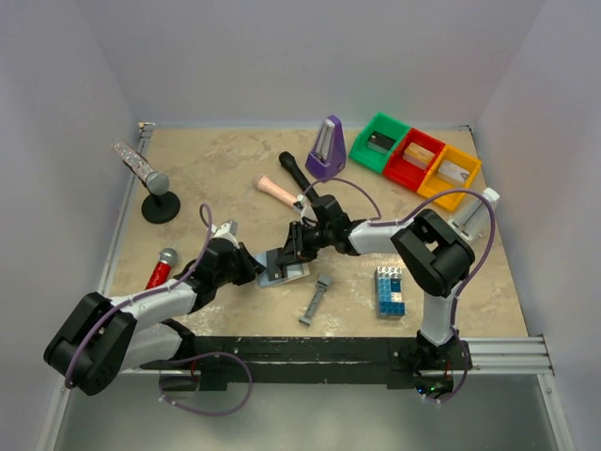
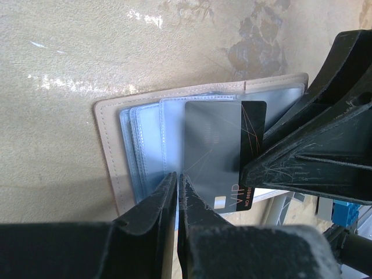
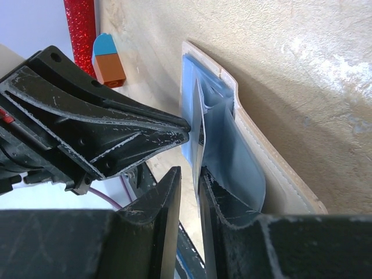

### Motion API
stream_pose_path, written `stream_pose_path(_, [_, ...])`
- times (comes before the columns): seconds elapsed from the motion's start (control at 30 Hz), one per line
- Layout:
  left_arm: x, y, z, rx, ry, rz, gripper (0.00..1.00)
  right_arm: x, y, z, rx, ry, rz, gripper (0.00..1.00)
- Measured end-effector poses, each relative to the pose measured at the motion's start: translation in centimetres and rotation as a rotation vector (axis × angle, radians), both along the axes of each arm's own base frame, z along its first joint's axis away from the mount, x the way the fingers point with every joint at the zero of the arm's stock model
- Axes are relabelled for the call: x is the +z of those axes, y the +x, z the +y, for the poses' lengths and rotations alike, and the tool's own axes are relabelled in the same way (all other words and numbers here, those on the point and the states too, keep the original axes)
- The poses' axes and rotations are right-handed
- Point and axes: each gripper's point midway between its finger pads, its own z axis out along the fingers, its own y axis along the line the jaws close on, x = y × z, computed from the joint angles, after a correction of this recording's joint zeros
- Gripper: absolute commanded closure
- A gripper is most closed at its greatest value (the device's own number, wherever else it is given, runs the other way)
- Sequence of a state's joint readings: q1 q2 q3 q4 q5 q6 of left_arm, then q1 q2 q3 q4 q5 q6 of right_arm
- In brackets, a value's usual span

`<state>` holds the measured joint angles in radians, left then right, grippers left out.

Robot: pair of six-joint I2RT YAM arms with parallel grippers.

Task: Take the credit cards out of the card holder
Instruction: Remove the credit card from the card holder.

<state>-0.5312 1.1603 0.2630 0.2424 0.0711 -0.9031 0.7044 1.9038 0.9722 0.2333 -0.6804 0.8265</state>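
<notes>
The right gripper (image 3: 190,174), scuffed black plastic with wedge-shaped fingers, has its jaws narrowly parted either side of the thin edge of a card (image 2: 216,145). One finger lies against the card and a slit shows at the other. The left gripper (image 2: 176,177), of the same scratched black plastic, is pinched almost closed, its tips down on the holder (image 2: 108,152) at an edge of its clear pockets (whether a sleeve is nipped between them cannot be told). The card is a flat dark rectangle with fine pale lines and the letters VIP. Most of it sits greyed under one translucent sleeve, and a glossy black strip pokes out on the right gripper's side. The holder lies open on the mottled beige, stone-look table (image 2: 64,52), a pale stitched leathery border round stacked light-blue plastic pockets, with the two grippers meeting over it from opposite sides. Just right of the holder lies a narrow grey bar (image 1: 316,299), and further right a blue-and-white brick stack (image 1: 390,289). Well to the holder's left is a glittery red microphone (image 1: 160,271).
</notes>
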Motion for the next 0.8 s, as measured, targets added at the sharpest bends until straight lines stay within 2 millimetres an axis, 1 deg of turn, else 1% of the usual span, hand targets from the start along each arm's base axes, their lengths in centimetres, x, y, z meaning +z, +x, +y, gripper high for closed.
stream_pose_path(0.3, [-0.04,-0.02,0.11,0.006,0.000,-0.002,0.92,0.44,0.06,-0.20,-0.002,0.007,-0.005,0.80])
stream_pose_path(0.47, [-0.10,-0.04,0.16,0.008,0.002,-0.002,0.93,0.35,0.14,-0.39,-0.006,0.005,-0.002,0.81])
stream_pose_path(0.73, [-0.12,0.01,0.23,0.011,0.004,-0.003,0.94,0.54,0.32,-0.60,-0.012,0.006,-0.005,0.85])
stream_pose_path(0.8, [-0.12,0.01,0.23,0.011,0.004,-0.003,0.95,0.56,0.33,-0.66,-0.013,0.005,-0.005,0.88])
